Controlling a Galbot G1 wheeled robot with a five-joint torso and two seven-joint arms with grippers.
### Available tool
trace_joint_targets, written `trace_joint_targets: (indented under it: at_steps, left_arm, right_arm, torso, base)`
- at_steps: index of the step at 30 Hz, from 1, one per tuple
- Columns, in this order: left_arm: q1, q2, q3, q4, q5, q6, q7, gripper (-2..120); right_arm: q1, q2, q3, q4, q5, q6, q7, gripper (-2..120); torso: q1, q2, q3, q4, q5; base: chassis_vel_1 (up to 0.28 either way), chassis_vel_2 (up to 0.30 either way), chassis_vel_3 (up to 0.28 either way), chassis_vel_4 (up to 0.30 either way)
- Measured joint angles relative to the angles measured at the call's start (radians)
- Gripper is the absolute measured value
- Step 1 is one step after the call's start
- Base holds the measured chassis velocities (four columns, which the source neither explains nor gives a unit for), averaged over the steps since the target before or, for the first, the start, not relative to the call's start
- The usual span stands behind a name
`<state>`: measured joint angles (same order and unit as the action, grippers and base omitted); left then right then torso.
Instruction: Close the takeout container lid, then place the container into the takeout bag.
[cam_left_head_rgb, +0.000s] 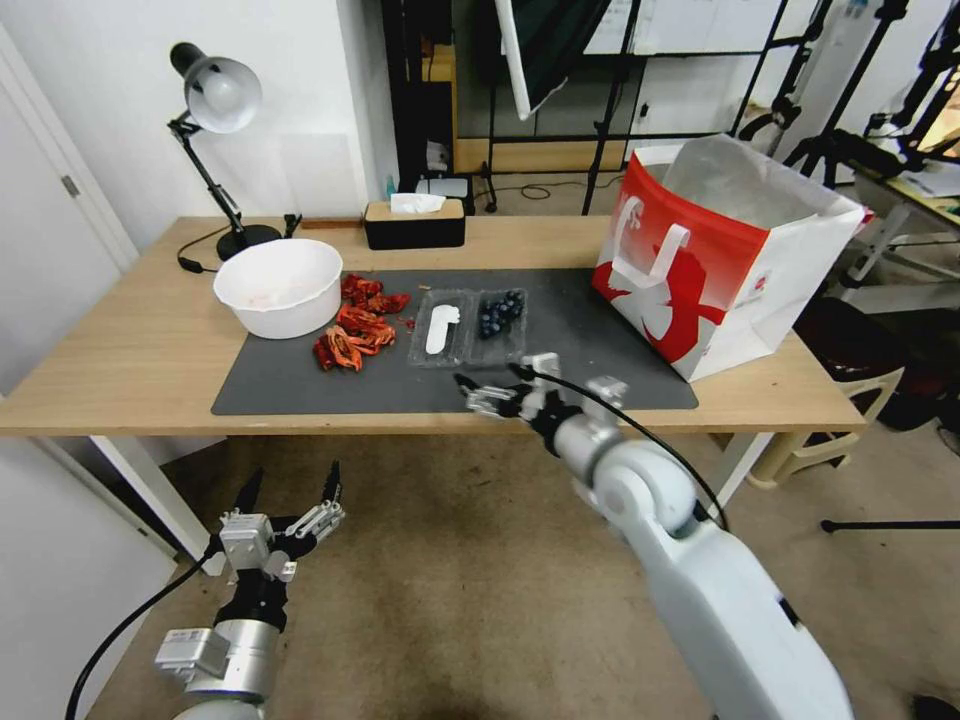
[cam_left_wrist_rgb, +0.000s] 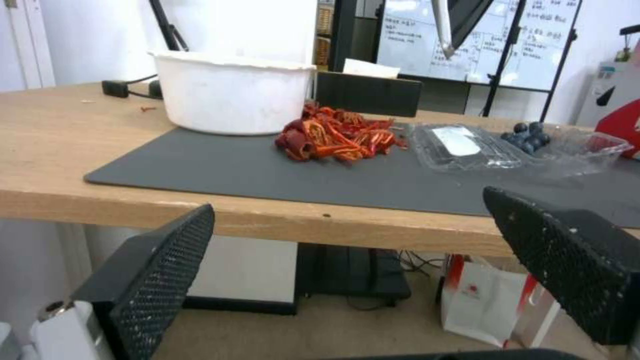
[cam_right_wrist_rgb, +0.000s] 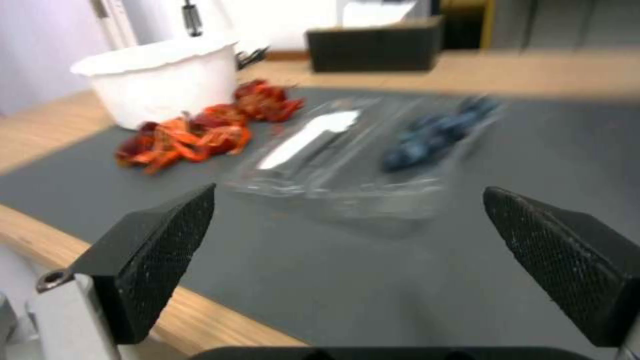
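The bench (cam_left_head_rgb: 120, 370) carries a dark mat (cam_left_head_rgb: 600, 330) along its front edge. The takeout bag (cam_left_head_rgb: 725, 255) stands at the bench's right end, mouth open upward, ready, I judge, to take the box from above. The white bowl (cam_left_head_rgb: 278, 285) sits at the mat's left back corner. The takeout container (cam_left_head_rgb: 470, 325) lies mid-mat, spread flat open, its lid (cam_left_head_rgb: 441, 328) on the left with the sticker up and the blueberries (cam_left_head_rgb: 500, 312) in the right half. My right gripper (cam_left_head_rgb: 492, 385) hovers at the bench's front edge facing the box, fingers (cam_right_wrist_rgb: 157, 250) spread, empty. My left gripper (cam_left_head_rgb: 290, 500) hovers in front of the bench, fingers released. My left wrist view alone shows a second bag (cam_left_wrist_rgb: 493, 305) on the floor underneath.
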<state>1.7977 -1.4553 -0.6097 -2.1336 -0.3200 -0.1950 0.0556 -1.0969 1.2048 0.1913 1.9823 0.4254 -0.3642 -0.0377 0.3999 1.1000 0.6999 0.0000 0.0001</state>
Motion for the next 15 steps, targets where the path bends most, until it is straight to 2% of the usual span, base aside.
trace_joint_targets:
  at_steps: [1,5,6,8,12,13,15]
  left_arm:
    - [0.000,0.000,0.000,0.000,0.000,0.000,0.000,100]
    - [-0.003,0.006,0.009,0.002,-0.001,0.001,0.003,100]
    - [-0.003,0.006,0.009,0.002,-0.001,0.001,0.003,100]
    - [-0.005,0.009,0.014,0.004,-0.001,0.002,0.004,100]
    - [-0.007,0.013,0.021,0.005,-0.004,0.004,0.004,100]
    - [-0.007,0.013,0.021,0.005,-0.004,0.004,0.004,100]
    - [-0.009,0.016,0.026,0.006,-0.006,0.005,0.004,100]
  right_arm:
    - [0.000,0.000,0.000,0.000,0.000,0.000,0.000,100]
    - [-0.162,-0.029,0.052,0.065,-0.148,0.170,0.006,100]
    - [-0.162,-0.029,0.052,0.065,-0.148,0.170,0.006,100]
    - [-0.227,-0.028,0.070,0.085,-0.190,0.229,0.021,100]
    - [-0.328,-0.011,0.098,0.099,-0.251,0.345,0.054,100]
    - [-0.328,-0.011,0.098,0.099,-0.251,0.345,0.054,100]
    - [-0.400,0.014,0.120,0.105,-0.291,0.429,0.079,100]
  torso:
    - [0.000,0.000,0.000,0.0000,0.0000]
    - [0.000,0.000,0.000,0.0000,0.0000]
    - [0.000,0.000,0.000,0.0000,0.0000]
    - [0.000,0.000,0.000,0.0000,-0.0001]
    - [0.000,0.000,0.000,-0.0001,-0.0001]
    - [0.000,0.000,0.000,-0.0001,-0.0001]
    - [0.000,0.000,0.000,0.0001,-0.0001]
  base:
    - [0.000,0.000,0.000,0.000]
    - [0.000,0.000,0.000,0.000]
    - [0.000,0.000,0.000,0.000]
    - [0.000,0.000,0.000,0.000]
    - [0.000,0.000,0.000,0.000]
    - [0.000,0.000,0.000,0.000]
    - [0.000,0.000,0.000,0.000]
